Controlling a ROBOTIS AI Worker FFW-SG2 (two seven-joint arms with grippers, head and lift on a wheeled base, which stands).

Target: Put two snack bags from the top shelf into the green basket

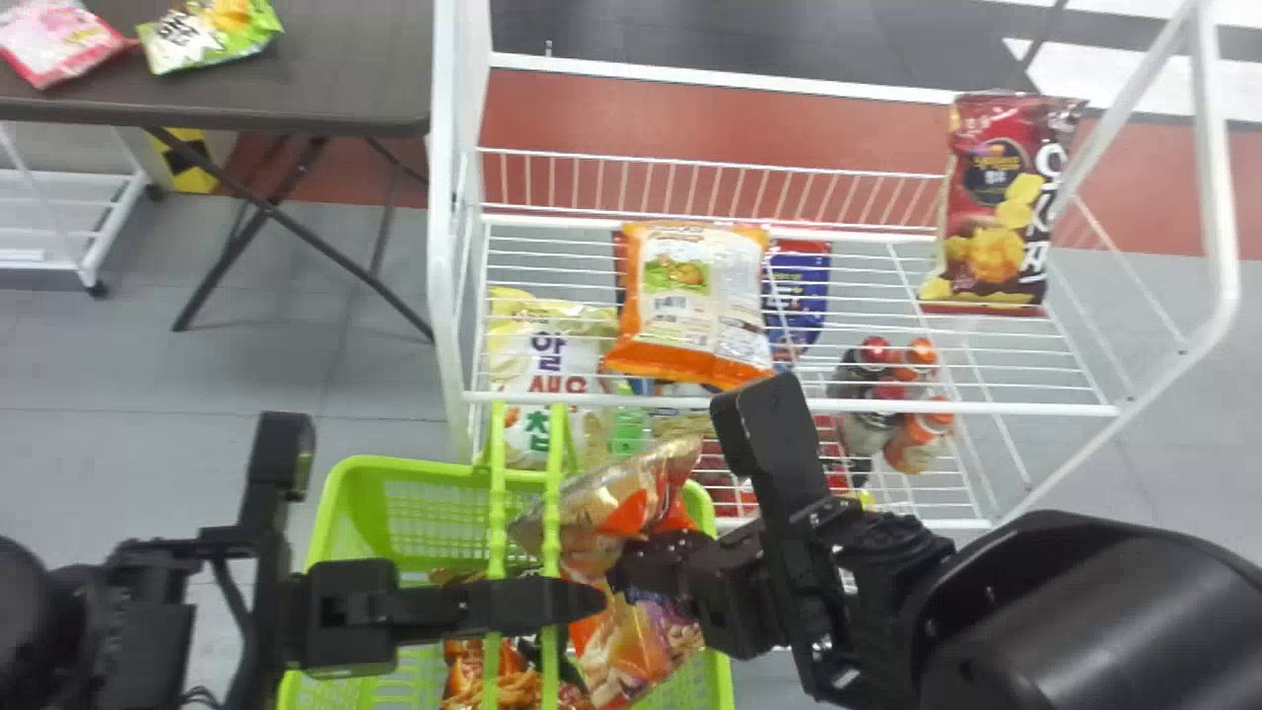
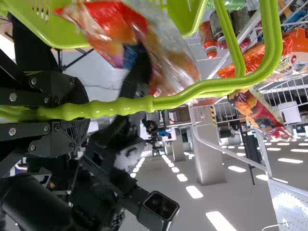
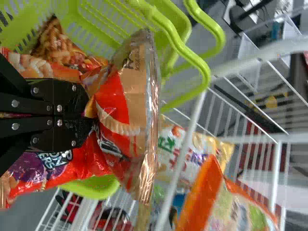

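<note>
My left gripper [image 1: 582,602] is shut on a handle of the green basket [image 1: 340,503]; in the left wrist view, this gripper [image 2: 72,111] grips the green handle [image 2: 192,89]. Over the basket's opening, my right gripper [image 1: 636,567] holds a red-orange snack bag [image 1: 636,493] with a gold top edge. In the right wrist view, the right gripper [image 3: 91,110] is pinched on that bag [image 3: 127,110]. Another snack bag [image 1: 483,671] lies inside the basket. On the top shelf [image 1: 868,404] are an orange-and-white bag [image 1: 690,296] and an upright dark red bag [image 1: 996,207].
White wire shelving stands beyond the basket, with a pale snack bag [image 1: 552,380] and several bottles [image 1: 887,394] on a lower level. A dark table [image 1: 345,59] at the far left carries a pink bag [image 1: 59,39] and a green bag [image 1: 207,35].
</note>
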